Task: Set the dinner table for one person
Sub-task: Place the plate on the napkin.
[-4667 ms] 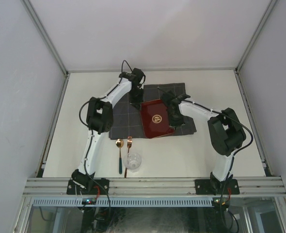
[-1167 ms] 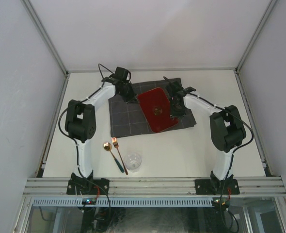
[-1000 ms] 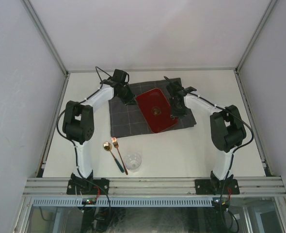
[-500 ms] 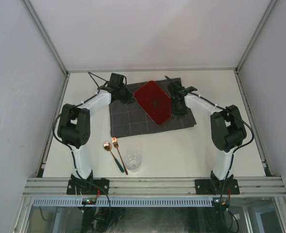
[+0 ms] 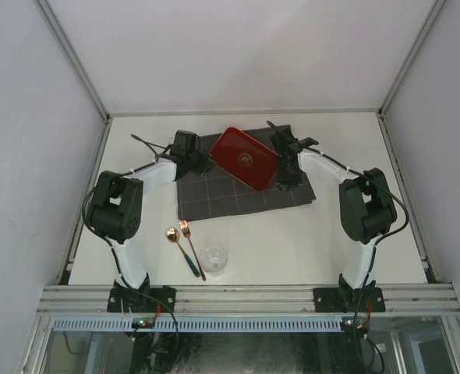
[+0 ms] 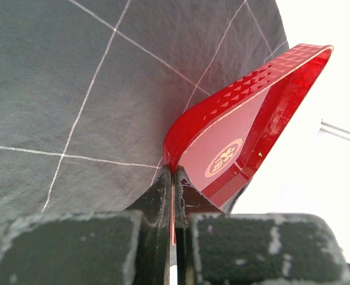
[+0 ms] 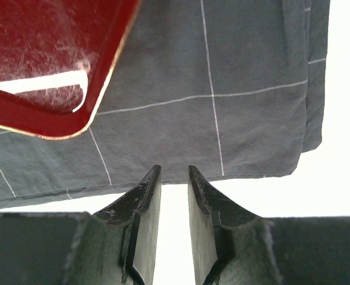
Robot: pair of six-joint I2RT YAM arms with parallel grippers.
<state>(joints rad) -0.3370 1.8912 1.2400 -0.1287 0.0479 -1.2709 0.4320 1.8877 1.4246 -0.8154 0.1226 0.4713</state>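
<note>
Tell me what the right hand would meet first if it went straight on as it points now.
Probably the grey checked cloth, near its edge, straight ahead of the right hand; the red tray is off to one side. Depth is unclear.

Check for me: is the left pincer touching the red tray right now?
Touching. The left wrist view shows the left pincer closed on the rim of the red tray, pinching the thin edge from both sides with no gap.

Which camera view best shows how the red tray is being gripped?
The left wrist view: the left gripper pinches the rim of the red tray, which is tilted above the cloth. The top view shows most of its outline; the right wrist view only one corner.
</note>
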